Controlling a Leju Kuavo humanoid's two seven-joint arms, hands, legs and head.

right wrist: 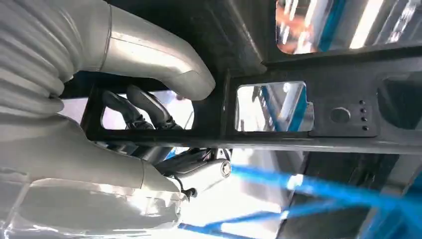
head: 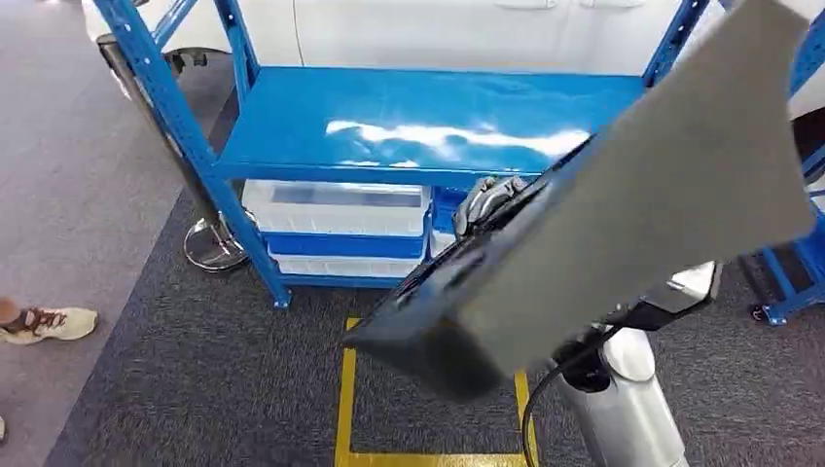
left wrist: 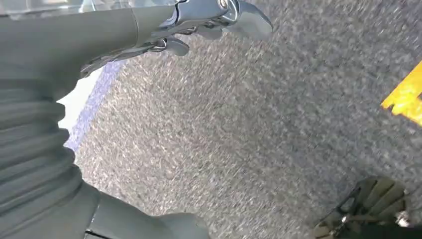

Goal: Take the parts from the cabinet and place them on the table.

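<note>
Right hand [head: 484, 202] grips a large flat black part [head: 623, 224], a panel with a dark framed underside, carried tilted across the head view in front of the blue cabinet [head: 418, 122]. In the right wrist view the thumb lies over the dark frame [right wrist: 298, 107] and the darker fingers [right wrist: 142, 109] hook through one of its cut-outs, so the grasp looks firm, fingers closed around the frame bar. Left hand [left wrist: 199, 20] hangs low over grey carpet [left wrist: 239, 139]; its fingers look loosely curled with nothing seen in them, though whether they are closed I cannot tell. Cabinet's top shelf is bare and glossy; clear bins [head: 336, 209] sit on the lower shelf. Yellow floor marking [head: 348, 399] lies below the panel. A person's shoe [head: 44, 323] sits at the carpet edge. Judgement: the part is out of the cabinet and the carry step is in hand. Next move calls for turning toward the table, keeping the long panel clear of the cabinet uprights.
</note>
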